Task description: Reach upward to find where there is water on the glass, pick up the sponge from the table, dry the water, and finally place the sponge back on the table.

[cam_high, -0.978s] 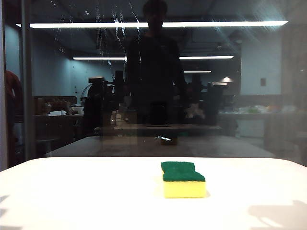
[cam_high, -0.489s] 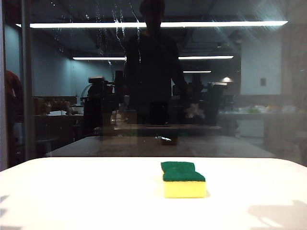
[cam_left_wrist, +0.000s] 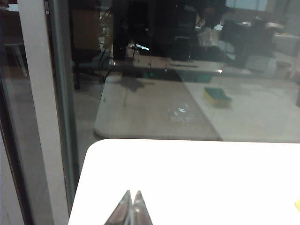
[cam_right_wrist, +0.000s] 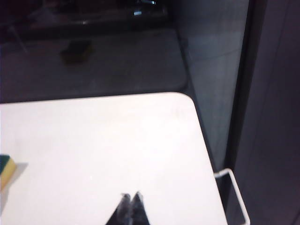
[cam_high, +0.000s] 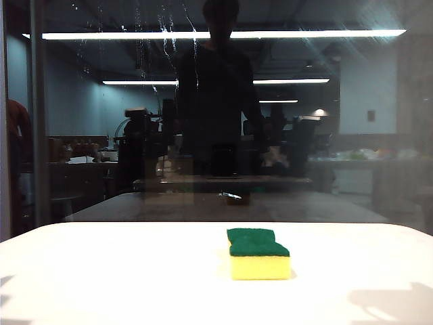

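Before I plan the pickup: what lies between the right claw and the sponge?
Only bare white table between the shut right claw and the sponge, per the right wrist view.

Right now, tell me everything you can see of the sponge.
The sponge is a small block with a thick yellow foam body and a dark green scouring layer on top, its outline wavy and notched. It lies flat, green side up, on the white table near the middle, in front of the glass, which mirrors it faintly. Only the table touches it. The left gripper and right gripper, both shut, sit low over the table near its corners, apart from it; each wrist view catches just a sliver of the sponge.
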### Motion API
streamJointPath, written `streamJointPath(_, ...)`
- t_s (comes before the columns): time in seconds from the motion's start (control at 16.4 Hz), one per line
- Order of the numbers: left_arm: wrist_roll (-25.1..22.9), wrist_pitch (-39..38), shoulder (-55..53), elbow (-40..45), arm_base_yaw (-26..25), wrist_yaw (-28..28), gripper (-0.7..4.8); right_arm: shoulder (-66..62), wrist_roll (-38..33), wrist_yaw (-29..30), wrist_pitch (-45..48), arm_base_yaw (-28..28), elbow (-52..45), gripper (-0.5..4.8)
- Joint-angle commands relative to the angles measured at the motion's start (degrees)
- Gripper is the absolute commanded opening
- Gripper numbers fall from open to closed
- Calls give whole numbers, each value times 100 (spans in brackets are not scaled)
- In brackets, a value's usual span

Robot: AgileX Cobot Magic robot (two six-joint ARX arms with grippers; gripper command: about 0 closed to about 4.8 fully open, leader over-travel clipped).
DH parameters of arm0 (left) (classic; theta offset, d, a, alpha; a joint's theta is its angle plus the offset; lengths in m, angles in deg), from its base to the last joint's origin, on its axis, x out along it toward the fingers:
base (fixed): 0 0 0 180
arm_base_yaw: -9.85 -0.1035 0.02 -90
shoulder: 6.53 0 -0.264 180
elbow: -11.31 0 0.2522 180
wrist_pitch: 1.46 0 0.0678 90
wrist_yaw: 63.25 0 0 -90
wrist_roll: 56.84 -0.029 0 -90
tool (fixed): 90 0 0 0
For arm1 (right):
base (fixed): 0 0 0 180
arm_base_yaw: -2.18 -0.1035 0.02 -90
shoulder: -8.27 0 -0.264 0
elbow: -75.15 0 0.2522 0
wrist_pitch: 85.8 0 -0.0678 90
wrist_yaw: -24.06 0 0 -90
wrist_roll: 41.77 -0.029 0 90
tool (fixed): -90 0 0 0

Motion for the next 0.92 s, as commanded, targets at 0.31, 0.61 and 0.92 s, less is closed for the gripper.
streamJointPath(0.31, -7, 184, -4, -756, 0, -22, -6, 2, -7, -11, 319, -9, 715, -9)
streamJointPath(0.61, -151, -385, -7, -1932, 0, -197, -6, 2, -9, -33, 262, -9, 1766, -9)
streamJointPath(0.92, -170, -1113, -798, -3856, -2, -402, -6, -411, -205, -398, -348, -9, 3508, -9)
